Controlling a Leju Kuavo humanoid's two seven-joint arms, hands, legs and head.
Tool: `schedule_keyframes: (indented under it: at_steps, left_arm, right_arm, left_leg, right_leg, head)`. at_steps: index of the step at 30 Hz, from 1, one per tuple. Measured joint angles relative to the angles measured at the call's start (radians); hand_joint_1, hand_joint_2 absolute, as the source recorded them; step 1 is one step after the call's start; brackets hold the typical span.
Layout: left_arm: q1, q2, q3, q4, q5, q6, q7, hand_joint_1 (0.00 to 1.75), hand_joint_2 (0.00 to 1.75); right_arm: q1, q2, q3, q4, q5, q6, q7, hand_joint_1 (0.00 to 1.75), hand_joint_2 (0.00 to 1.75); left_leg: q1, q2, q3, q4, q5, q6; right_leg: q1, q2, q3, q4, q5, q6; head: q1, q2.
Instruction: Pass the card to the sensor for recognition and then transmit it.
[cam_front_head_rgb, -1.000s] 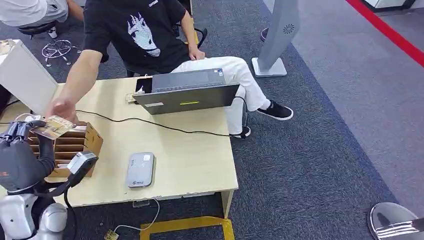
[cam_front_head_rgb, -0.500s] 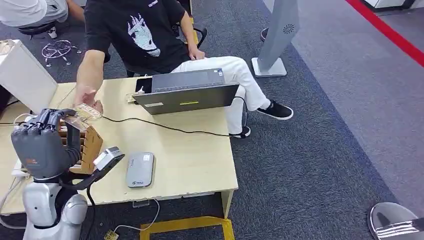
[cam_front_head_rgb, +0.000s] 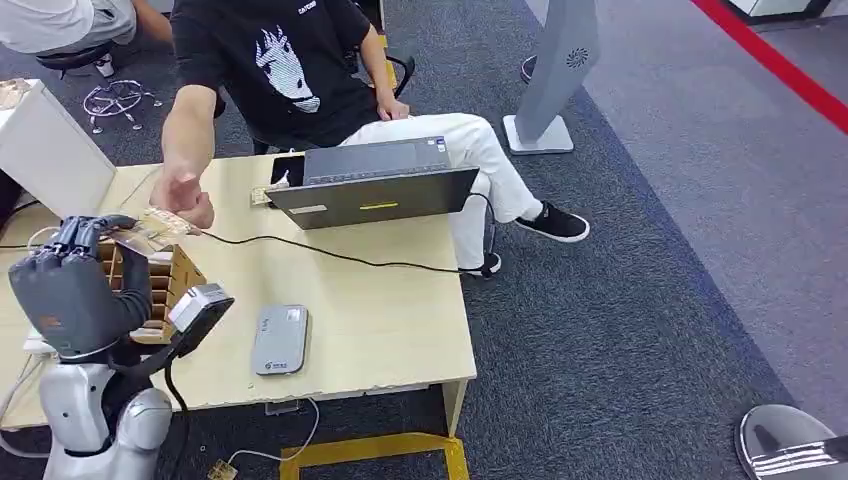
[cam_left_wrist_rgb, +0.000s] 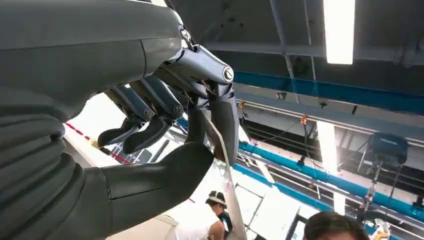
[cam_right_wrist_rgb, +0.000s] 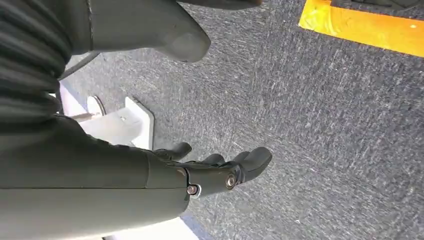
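Note:
My left hand is raised over the table's left end. It pinches the card between thumb and finger. In the left wrist view the card shows edge-on as a thin strip in that pinch of the left hand. A person's hand reaches across the table and touches the card's far end. The grey card sensor lies flat on the table, to the right of my left hand. My right hand hangs over the carpet with its fingers apart and nothing in it.
A wooden card rack stands under my left hand. An open laptop and a black cable lie on the wooden table. The person sits behind the table's far edge. A white box stands at far left.
My left hand has risen and carried the card mainly to the right. The person's hand has moved with it and still touches the card. The right hand is unchanged.

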Motion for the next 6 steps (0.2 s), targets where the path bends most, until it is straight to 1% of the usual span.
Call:
schedule_keyframes:
  at_steps: [3, 6]
  left_arm:
    - [0.002, 0.023, 0.024, 0.013, 0.016, 0.0, -0.005, 1.75, 1.75]
    - [0.006, 0.034, 0.05, 0.024, 0.024, 0.0, -0.01, 1.75, 1.75]
  right_arm:
    - [0.003, 0.0, 0.0, 0.0, -0.002, 0.0, 0.001, 0.0, 1.75]
    - [0.003, 0.0, 0.0, 0.0, 0.004, 0.001, 0.004, 0.0, 1.75]
  left_leg:
    - [0.0, 0.0, 0.0, 0.0, 0.0, 0.0]
    - [0.0, 0.0, 0.0, 0.0, 0.0, 0.0]
  right_leg:
    - [0.0, 0.0, 0.0, 0.0, 0.0, 0.0]
    - [0.0, 0.0, 0.0, 0.0, 0.0, 0.0]
  head:
    - [0.0, 0.0]
    - [0.0, 0.0]
